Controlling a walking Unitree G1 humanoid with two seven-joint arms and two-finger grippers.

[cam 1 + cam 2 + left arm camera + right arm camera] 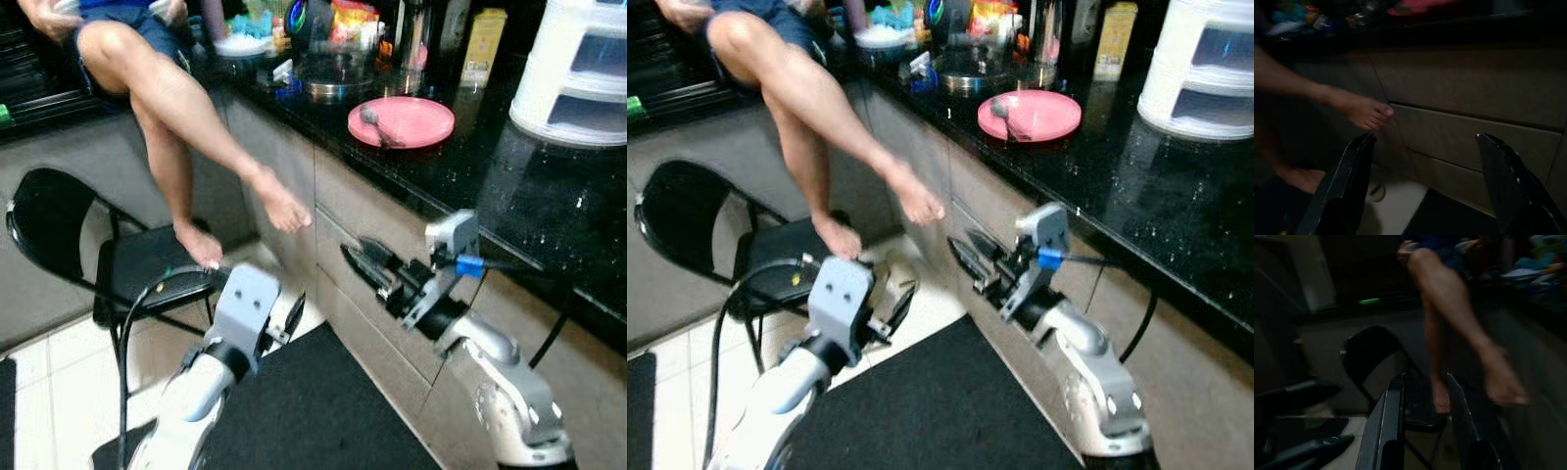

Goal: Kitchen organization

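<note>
Nearest the camera, over the black mat (323,411) on the tiled floor (59,382), both silver arms are reaching forward. The left gripper (291,315) is hovering high above the mat, at about counter height, and in the left wrist view its two black fingers (1344,181) are standing spread wide apart with nothing between them, facing the grey drawer fronts (1474,142). The right gripper (361,259) is hanging just in front of the cabinet drawers (367,230) below the counter's front edge; in the right wrist view its fingers (1386,426) are sitting a little apart, holding nothing.

Beyond the left gripper, a black folding chair (59,240) is standing on the floor near the cabinet. A person is sitting up on the far left end of the counter, one bare foot (199,245) resting on the chair seat and the other foot (281,204) hanging in the air close to the cabinet front.

On the black counter (529,196), a pink plate (402,121) is lying near the front edge with a spoon (374,124) resting on its left part. A white set of plastic drawers (578,73) is standing at the right. Behind the plate, toward the back edge, a round metal lid (333,88), a yellow carton (482,44) and a blurred crowd of colourful packets and dishes are sitting.
</note>
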